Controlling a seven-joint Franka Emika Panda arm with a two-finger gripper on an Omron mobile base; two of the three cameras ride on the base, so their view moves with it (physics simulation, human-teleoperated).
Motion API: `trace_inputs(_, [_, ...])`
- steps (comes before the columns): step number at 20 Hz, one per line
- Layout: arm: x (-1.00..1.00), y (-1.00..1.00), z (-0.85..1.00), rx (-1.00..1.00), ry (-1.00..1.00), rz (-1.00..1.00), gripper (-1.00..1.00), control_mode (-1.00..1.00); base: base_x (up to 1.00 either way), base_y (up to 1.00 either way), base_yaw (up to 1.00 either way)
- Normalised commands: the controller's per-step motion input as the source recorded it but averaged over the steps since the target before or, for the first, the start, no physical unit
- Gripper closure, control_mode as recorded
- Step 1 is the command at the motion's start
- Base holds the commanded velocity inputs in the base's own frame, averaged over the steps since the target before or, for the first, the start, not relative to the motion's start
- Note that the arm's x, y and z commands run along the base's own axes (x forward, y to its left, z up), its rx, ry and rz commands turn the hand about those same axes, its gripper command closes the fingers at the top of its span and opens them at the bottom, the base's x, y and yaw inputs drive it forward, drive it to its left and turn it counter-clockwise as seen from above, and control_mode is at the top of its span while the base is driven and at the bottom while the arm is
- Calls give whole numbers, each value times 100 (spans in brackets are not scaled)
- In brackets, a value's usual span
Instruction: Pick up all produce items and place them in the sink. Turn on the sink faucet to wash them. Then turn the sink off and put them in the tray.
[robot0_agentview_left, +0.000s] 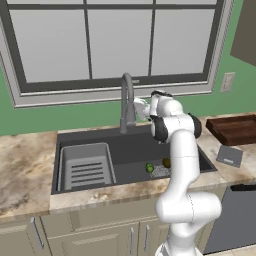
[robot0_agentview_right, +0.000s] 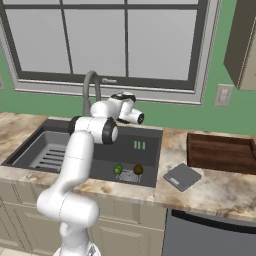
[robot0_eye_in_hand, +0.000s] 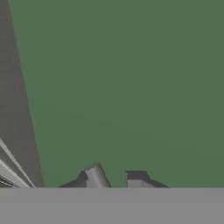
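The gripper (robot0_eye_in_hand: 116, 177) is partly open near the sink faucet (robot0_agentview_left: 127, 100); two produce items (robot0_agentview_left: 149, 168) are seen in the sink (robot0_agentview_left: 130, 150).

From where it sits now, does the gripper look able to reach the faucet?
Probably yes. The gripper, partly open and empty, sits right beside the faucet above the sink, with nothing between them.

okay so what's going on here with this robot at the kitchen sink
The white robot arm is raised at the back of the dark grey sink basin, its gripper partly open and empty beside the tall grey metal gooseneck faucet. The bright green round produce item and the dark brown round one already lie in the basin by the drain grate. No water is visible. The reddish-brown wooden tray waits on the counter to the right.
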Motion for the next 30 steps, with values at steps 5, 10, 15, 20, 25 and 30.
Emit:
trace_inputs(5, [-29,0,44,-6,-26,-3,-100,-100,0,0,0])
trace_inputs(10, [-20,-5,66,-3,-25,-3,-100,-100,0,0,0])
trace_inputs(15, [-2,-17,96,0,-19,-2,-100,-100,0,0,0])
trace_inputs(20, [1,-73,98,-3,-7,-6,-100,-100,0,0,0])
trace_inputs(25, [-11,-56,90,-6,-2,-7,-100,-100,0,0,0])
trace_inputs(30, [-84,-37,74,-16,17,-10,-100,-100,0,0,0])
